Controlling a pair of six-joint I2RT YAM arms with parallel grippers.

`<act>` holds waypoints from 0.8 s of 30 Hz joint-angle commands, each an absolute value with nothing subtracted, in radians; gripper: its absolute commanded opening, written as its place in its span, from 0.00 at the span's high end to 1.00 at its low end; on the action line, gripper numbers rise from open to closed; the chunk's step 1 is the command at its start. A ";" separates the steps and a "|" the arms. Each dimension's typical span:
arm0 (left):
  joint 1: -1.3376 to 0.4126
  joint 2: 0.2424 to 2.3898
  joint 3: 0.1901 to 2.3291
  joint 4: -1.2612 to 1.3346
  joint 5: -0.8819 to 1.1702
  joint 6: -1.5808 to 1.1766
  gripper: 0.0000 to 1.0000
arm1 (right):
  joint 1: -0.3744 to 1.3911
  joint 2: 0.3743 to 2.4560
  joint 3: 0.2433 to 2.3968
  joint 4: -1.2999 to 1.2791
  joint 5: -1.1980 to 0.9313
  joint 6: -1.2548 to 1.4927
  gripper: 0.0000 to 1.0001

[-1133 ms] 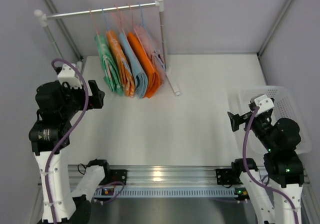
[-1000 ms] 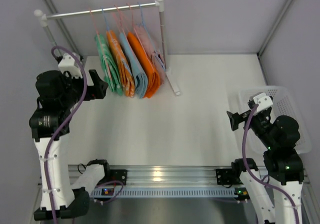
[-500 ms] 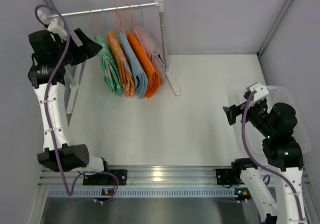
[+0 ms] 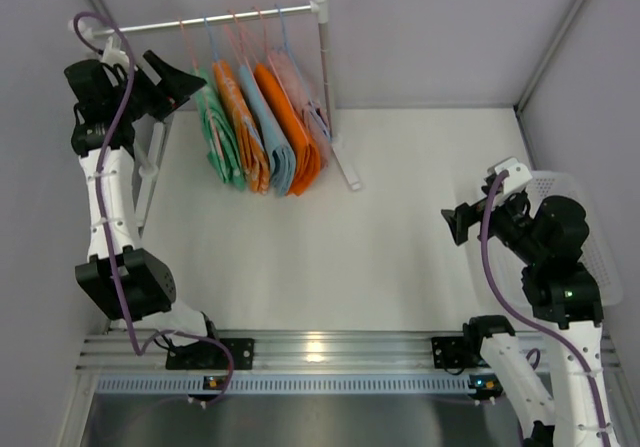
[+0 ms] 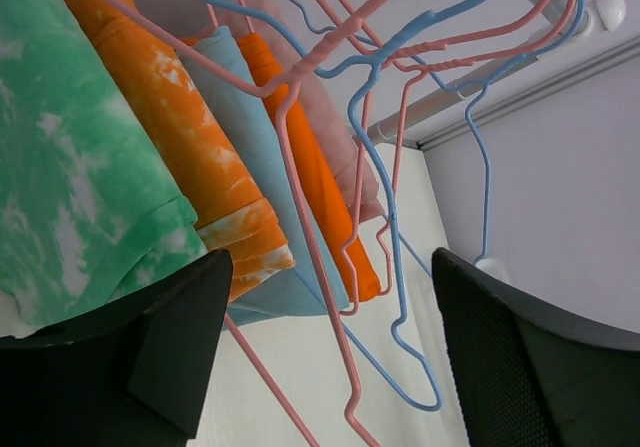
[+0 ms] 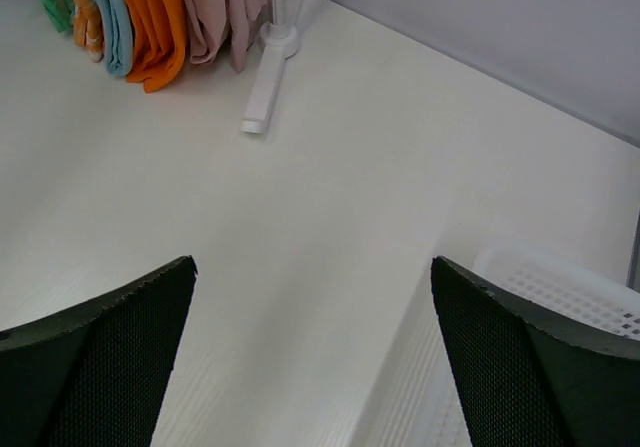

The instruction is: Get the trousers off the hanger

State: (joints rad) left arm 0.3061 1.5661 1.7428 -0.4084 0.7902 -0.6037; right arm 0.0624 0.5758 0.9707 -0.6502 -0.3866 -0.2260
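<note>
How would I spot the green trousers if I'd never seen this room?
Find the white clothes rail at the back of the table. Folded clothes hang in a row; the trousers are at the left end, beside an orange pair. Only they are mint green with white blotches.

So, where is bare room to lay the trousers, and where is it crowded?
Bare: the table between the rack foot and the basket. Crowded: along the rail, where hung clothes press together beside the left gripper.
</note>
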 commanded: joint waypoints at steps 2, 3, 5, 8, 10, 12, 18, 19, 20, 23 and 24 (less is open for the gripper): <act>0.296 1.629 1.738 -0.212 0.850 -0.692 0.19 | 0.052 0.595 0.979 -0.549 -0.416 -0.207 0.01; 0.292 1.638 1.746 -0.207 0.845 -0.693 0.23 | 0.052 0.597 0.979 -0.548 -0.417 -0.204 0.01; 0.269 1.669 1.764 -0.207 0.833 -0.693 0.29 | 0.052 0.607 0.980 -0.537 -0.420 -0.203 0.01; 0.252 1.693 1.781 -0.199 0.819 -0.695 0.37 | 0.051 0.615 0.977 -0.528 -0.423 -0.199 0.01; 0.250 1.718 1.786 -0.189 0.822 -0.713 0.40 | 0.052 0.620 0.977 -0.526 -0.425 -0.198 0.01; 0.250 1.736 1.792 -0.170 0.833 -0.730 0.43 | 0.054 0.620 0.976 -0.525 -0.423 -0.201 0.01; 0.250 1.781 1.783 -0.048 0.873 -0.854 0.55 | 0.052 0.620 0.969 -0.532 -0.419 -0.210 0.01; 0.250 1.790 1.775 -0.019 0.896 -0.879 0.57 | 0.054 0.620 0.968 -0.532 -0.419 -0.212 0.01; 0.250 1.795 1.758 0.010 0.906 -0.900 0.58 | 0.054 0.618 0.966 -0.532 -0.419 -0.212 0.01; 0.250 1.801 1.733 0.087 0.937 -0.959 0.62 | 0.054 0.617 0.960 -0.531 -0.417 -0.215 0.01; 0.250 1.801 1.720 0.098 0.943 -0.980 0.62 | 0.052 0.615 0.959 -0.531 -0.414 -0.216 0.01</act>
